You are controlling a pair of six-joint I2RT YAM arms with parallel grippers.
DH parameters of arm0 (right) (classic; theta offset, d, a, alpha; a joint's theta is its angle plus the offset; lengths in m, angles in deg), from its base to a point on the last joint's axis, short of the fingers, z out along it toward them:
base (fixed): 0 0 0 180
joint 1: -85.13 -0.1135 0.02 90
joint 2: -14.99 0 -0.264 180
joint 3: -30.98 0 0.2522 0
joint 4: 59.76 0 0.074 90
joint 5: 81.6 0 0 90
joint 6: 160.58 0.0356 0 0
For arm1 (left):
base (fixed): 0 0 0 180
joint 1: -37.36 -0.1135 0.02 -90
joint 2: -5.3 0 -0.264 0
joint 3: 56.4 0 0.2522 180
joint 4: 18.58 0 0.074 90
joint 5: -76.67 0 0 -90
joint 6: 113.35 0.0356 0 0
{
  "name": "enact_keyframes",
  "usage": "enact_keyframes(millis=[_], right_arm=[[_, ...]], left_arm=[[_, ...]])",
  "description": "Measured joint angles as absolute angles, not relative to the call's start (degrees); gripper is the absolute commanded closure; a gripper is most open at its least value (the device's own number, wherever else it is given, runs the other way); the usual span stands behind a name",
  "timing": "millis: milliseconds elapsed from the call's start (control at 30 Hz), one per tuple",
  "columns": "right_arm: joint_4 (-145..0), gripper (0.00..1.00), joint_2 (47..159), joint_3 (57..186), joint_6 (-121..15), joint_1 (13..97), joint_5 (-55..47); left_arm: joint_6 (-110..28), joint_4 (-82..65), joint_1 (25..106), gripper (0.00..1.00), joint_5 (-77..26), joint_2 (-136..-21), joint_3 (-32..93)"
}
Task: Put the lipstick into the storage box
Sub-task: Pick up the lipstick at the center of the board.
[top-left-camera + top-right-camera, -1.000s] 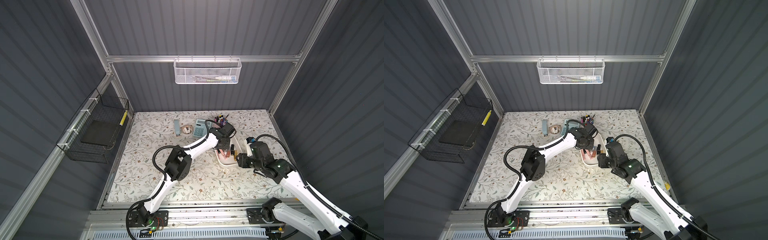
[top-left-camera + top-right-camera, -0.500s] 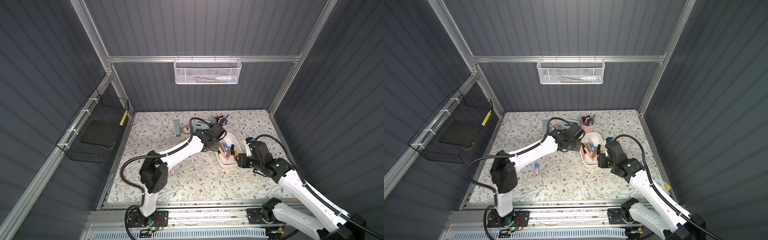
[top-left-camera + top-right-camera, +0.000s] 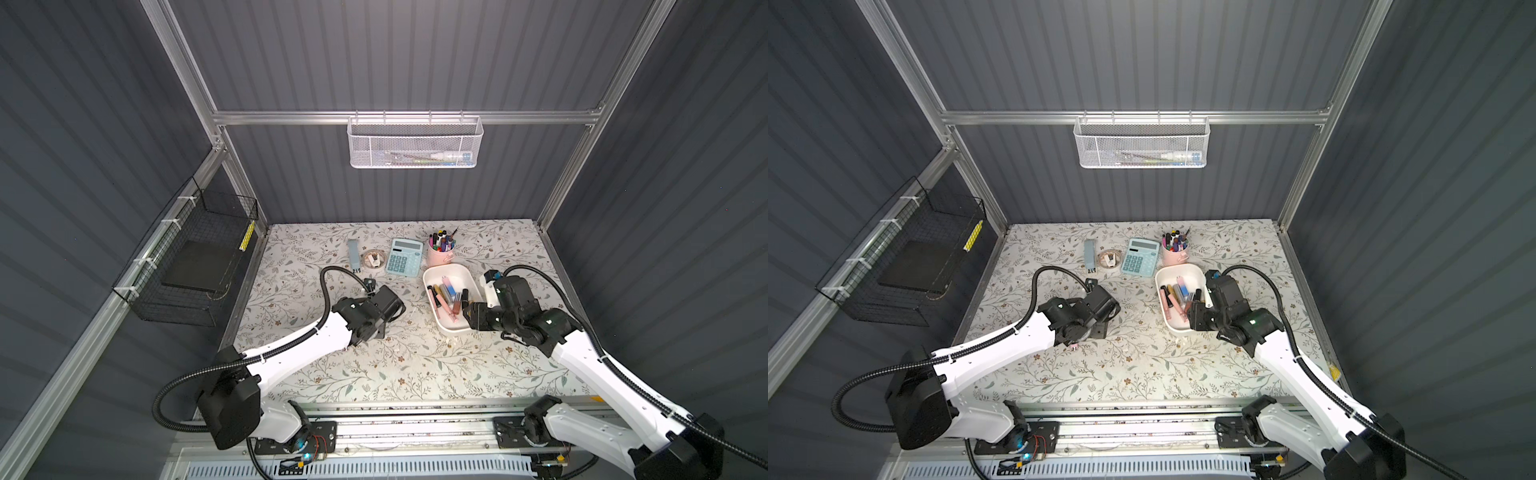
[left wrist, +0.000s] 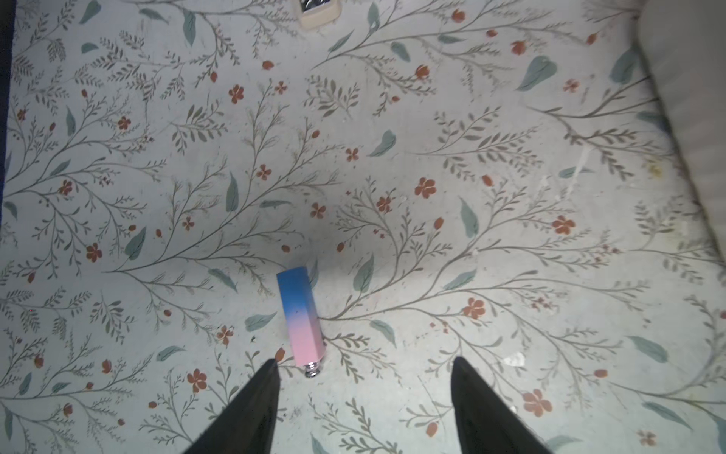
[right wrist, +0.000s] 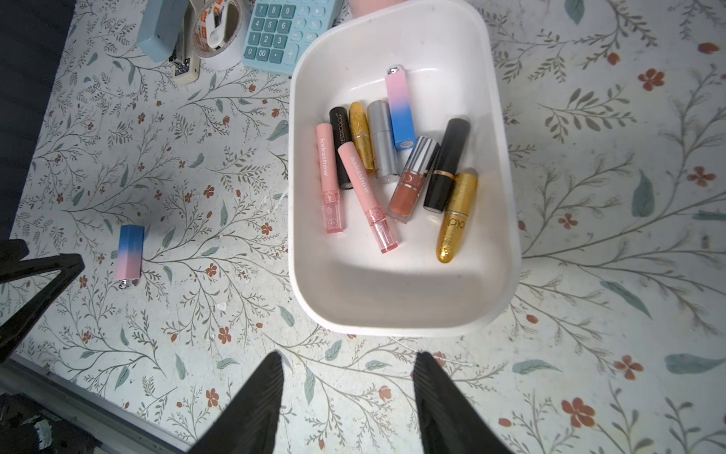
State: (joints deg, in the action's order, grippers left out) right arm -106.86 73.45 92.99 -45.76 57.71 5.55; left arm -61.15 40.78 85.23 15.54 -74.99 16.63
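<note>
Left fingers (image 4: 267, 389): closed above the storage box (image 5: 506, 236) a second ago; now spread wide, empty, drawn back over open counter (image 4: 432, 118).
Blue-pink lipstick (image 4: 300, 318): flat on the counter, just ahead of these fingers, beside one tip, untouched.
Right fingers (image 5: 271, 377): unchanged, parted, empty; box rim just ahead.

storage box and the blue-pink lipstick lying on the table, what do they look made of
Storage box: likely moulded white plastic, smooth semi-gloss; seamless rounded walls with soft sheen. Lipstick: probably matte plastic case, blue-to-pink fade, with a shiny, metal-looking silver end.
</note>
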Motion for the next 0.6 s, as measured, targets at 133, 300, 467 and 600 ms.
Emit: enact_keyframes(millis=[133,300,467,600], right_arm=[[-106.9,0.44,73.4,93.0,-45.5,57.7,5.1],[-106.6,0.44,73.8,93.0,-45.3,57.7,4.4],[-106.5,0.44,74.3,93.0,-45.1,57.7,3.9],[-106.4,0.44,74.3,92.8,-45.1,57.7,3.8]], left_arm=[[-62.6,40.8,81.6,0.31,14.9,-72.5,12.2],[-63.1,40.5,78.4,0.31,13.3,-69.5,7.6],[-63.1,37.1,75.3,0.32,9.7,-69.0,3.3],[-63.1,34.2,73.1,0.34,6.5,-69.5,1.0]])
